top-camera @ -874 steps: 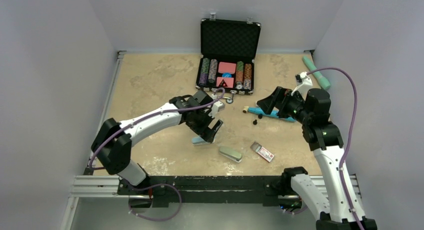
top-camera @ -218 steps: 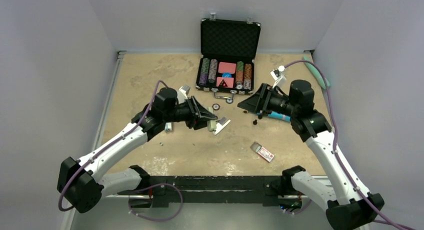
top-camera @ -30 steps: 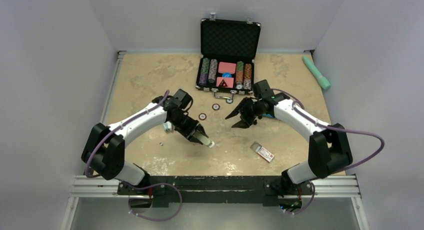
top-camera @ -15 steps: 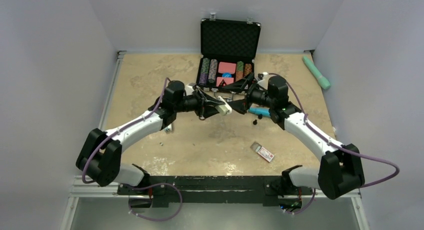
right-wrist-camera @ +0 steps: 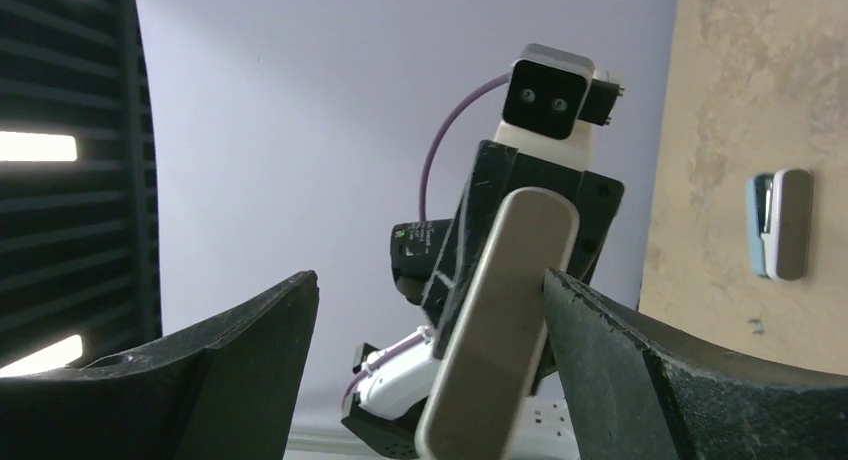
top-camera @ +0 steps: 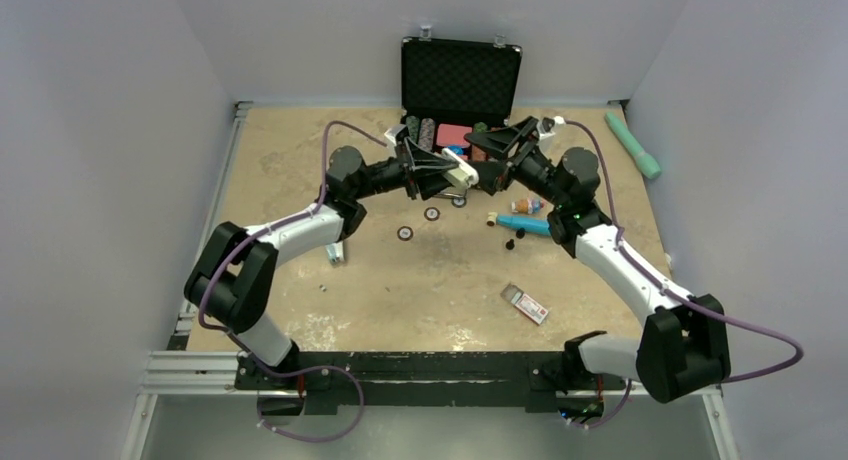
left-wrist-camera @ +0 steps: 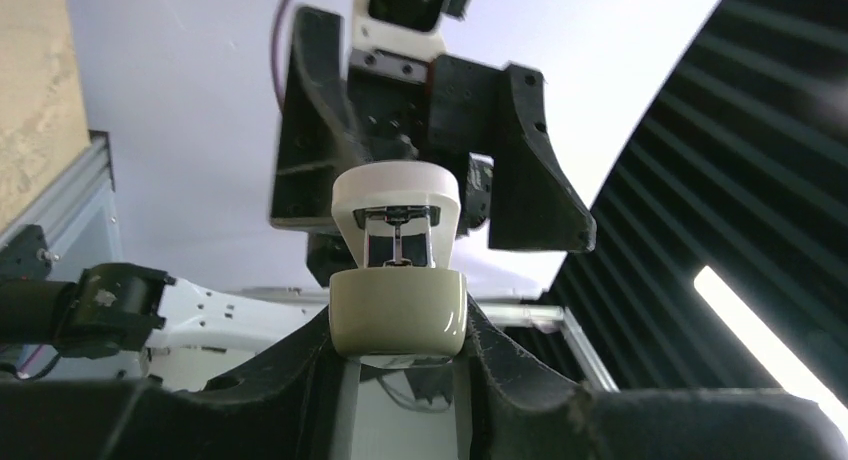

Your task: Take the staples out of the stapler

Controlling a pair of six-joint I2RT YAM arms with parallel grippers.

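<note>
Two grippers face each other in mid-air over the far middle of the table [top-camera: 290, 170], just in front of the open poker chip case [top-camera: 460, 75]. The left gripper [top-camera: 440, 175] pinches the cream stapler [top-camera: 458, 174], jaws pressed onto its two sides, with the stapler's free end pointing right at the right gripper [top-camera: 492, 160]. Left wrist view, end-on: the stapler's top and base are parted, with a metal channel showing between them. The right gripper's jaws are spread wide and hold nothing. The stapler's end lies between them, close to one finger [right-wrist-camera: 620, 360] and possibly touching, hard to tell.

On the table:
- A second stapler [top-camera: 335, 252], grey and blue, lies left of centre beside the left arm.
- Three loose chips [top-camera: 405, 233] lie mid-table, below the raised grippers.
- A teal pen-like tool [top-camera: 530, 224] lies right of centre, with small dark bits near it.
- A staple box [top-camera: 525, 303] sits nearer, right of centre, well apart from the stapler.
- A teal cylinder [top-camera: 632, 145] lies at the far right edge.
</note>
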